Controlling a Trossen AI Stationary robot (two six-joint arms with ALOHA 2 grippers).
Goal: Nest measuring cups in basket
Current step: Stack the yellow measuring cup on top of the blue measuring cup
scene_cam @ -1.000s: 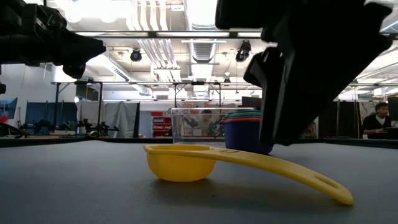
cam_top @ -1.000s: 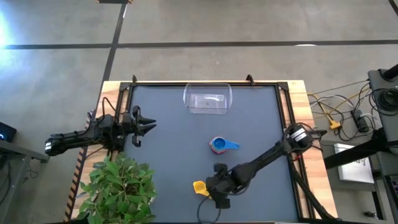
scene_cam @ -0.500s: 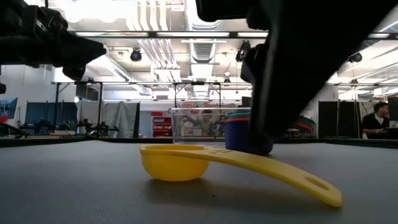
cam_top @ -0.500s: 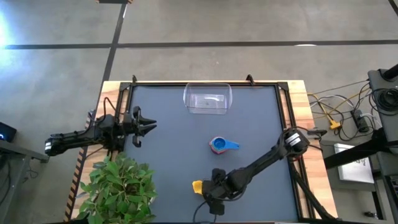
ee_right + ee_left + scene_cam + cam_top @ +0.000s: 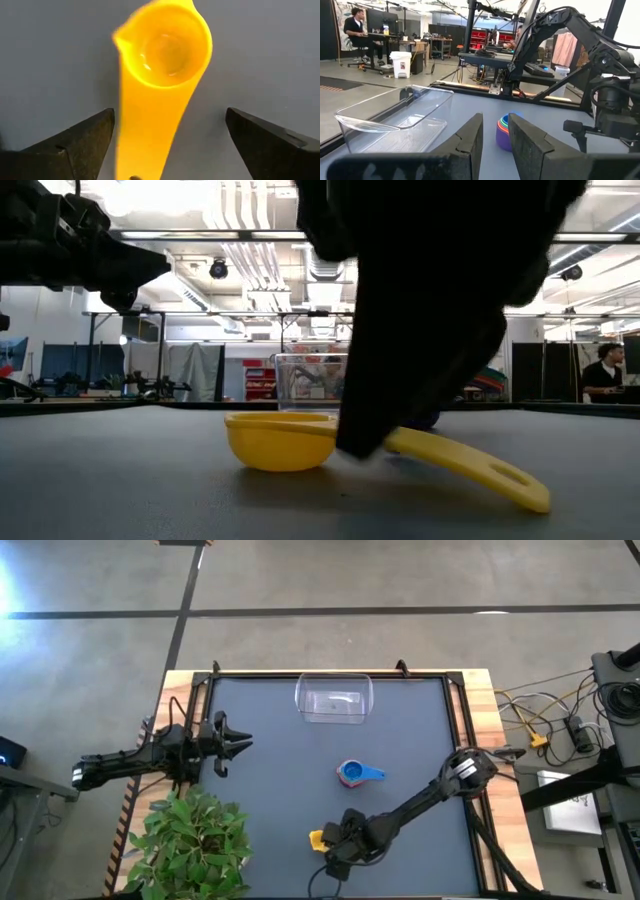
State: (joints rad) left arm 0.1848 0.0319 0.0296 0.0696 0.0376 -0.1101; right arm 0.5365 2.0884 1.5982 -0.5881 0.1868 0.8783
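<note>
High view, looking straight down: a dark bench top [image 5: 270, 770] carries a clear basket [image 5: 334, 700] at the middle of its far edge, with nothing visible inside it. Near the bench's centre sits a stack of measuring cups [image 5: 350, 773], purple on the outside, its handle pointing toward the right edge. A yellow cup [image 5: 318, 839] lies alone near the near edge. The right gripper [image 5: 338, 851] is low over the yellow cup's handle, and in the right wrist view its two dark fingers [image 5: 80, 145] are spread wide, one on each side of the handle, not yet gripping it. In the low view the yellow cup rests upright on the bench, its handle pointing to the right. The left gripper [image 5: 232, 745] hovers near the left edge, well apart from the cups, its fingers parted and holding nothing. A potted plant [image 5: 195, 840] stands at the near left corner.
</note>
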